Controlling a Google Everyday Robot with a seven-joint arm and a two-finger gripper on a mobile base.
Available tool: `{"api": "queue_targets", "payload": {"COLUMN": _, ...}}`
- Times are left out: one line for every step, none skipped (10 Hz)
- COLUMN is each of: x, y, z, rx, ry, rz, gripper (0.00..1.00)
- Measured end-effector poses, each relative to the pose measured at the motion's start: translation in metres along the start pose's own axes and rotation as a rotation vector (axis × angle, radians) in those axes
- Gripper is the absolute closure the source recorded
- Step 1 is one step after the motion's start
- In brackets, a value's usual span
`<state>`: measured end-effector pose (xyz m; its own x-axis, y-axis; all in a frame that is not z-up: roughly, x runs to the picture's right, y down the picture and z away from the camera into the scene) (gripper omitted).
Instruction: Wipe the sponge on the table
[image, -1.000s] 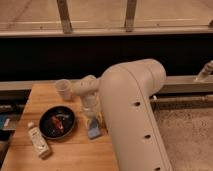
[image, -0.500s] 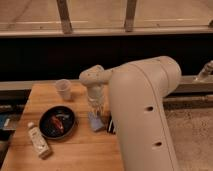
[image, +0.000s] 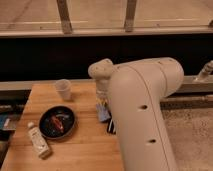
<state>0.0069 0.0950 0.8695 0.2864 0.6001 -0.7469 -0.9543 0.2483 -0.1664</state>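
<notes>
The blue-grey sponge (image: 103, 114) sits at the tip of my gripper (image: 102, 104), which reaches down from the white wrist above the right part of the wooden table (image: 82, 150). The gripper is shut on the sponge's upper edge. The sponge is low over the wood, and I cannot tell if it touches it. My bulky white arm fills the right side of the view and hides the table's right edge.
A black block with pale stripes (image: 111, 125) lies right beside the sponge. A dark bowl (image: 57, 123) holding something red sits at the centre left. A clear cup (image: 63, 89) stands at the back left, and a small bottle (image: 39, 141) lies at the front left.
The gripper and sponge have shifted right and toward the table's back edge, and the arm has swung to the right.
</notes>
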Motion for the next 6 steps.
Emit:
{"api": "queue_targets", "payload": {"x": -0.01, "y": 0.0, "z": -0.002, "rx": 0.007, "ry": 0.0, "rz": 0.004, "gripper": 1.0}}
{"api": "queue_targets", "payload": {"x": -0.024, "y": 0.01, "z": -0.005, "rx": 0.018, "ry": 0.001, "rz": -0.008, "gripper": 1.0}}
{"api": "queue_targets", "payload": {"x": -0.034, "y": 0.023, "z": -0.006, "rx": 0.027, "ry": 0.004, "rz": -0.026, "gripper": 1.0}}
{"api": "queue_targets", "payload": {"x": -0.043, "y": 0.042, "z": -0.006, "rx": 0.036, "ry": 0.012, "rz": -0.062, "gripper": 1.0}}
{"api": "queue_targets", "payload": {"x": -0.044, "y": 0.058, "z": -0.005, "rx": 0.037, "ry": 0.017, "rz": -0.095, "gripper": 1.0}}
{"api": "queue_targets", "payload": {"x": -0.038, "y": 0.077, "z": -0.003, "rx": 0.038, "ry": 0.026, "rz": -0.144, "gripper": 1.0}}
